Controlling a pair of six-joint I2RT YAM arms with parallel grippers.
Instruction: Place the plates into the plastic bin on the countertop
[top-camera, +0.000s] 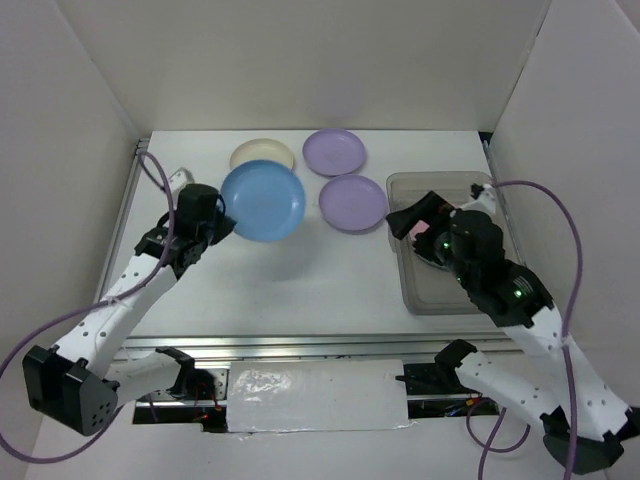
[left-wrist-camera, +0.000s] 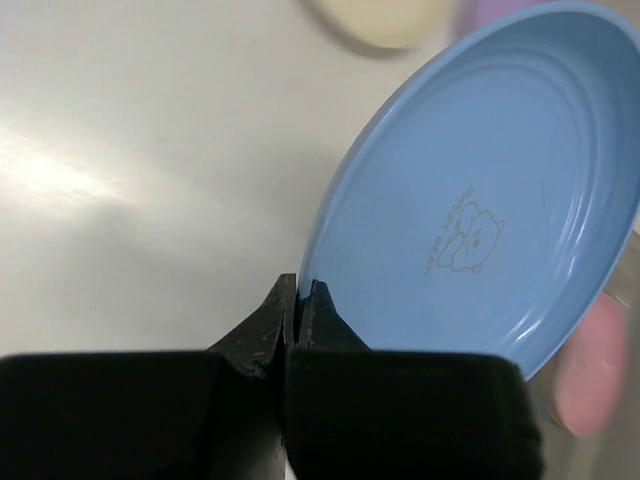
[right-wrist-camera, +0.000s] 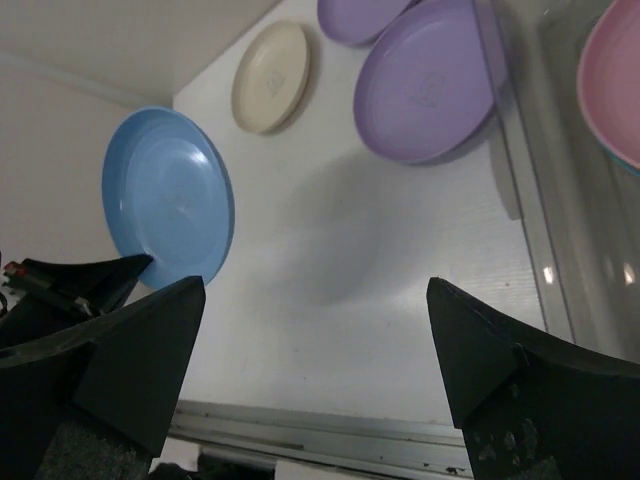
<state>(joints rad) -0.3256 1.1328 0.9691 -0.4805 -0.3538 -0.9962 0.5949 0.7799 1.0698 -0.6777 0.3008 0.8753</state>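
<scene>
Left fingers (left-wrist-camera: 262, 335) clamp rim of tilted glossy blue plate (left-wrist-camera: 480, 200), faint bear print; right fingers (right-wrist-camera: 500, 360) spread, empty.

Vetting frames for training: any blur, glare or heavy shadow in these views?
Left wrist: blue plate sharp, cream plate and pink plate behind it out of focus, glare streak on the countertop. Right wrist: sharp, soft shadow beside the nearer lilac plate, small glints in the plastic bin. Top external: even light, faint shadow under the blue plate.
</scene>
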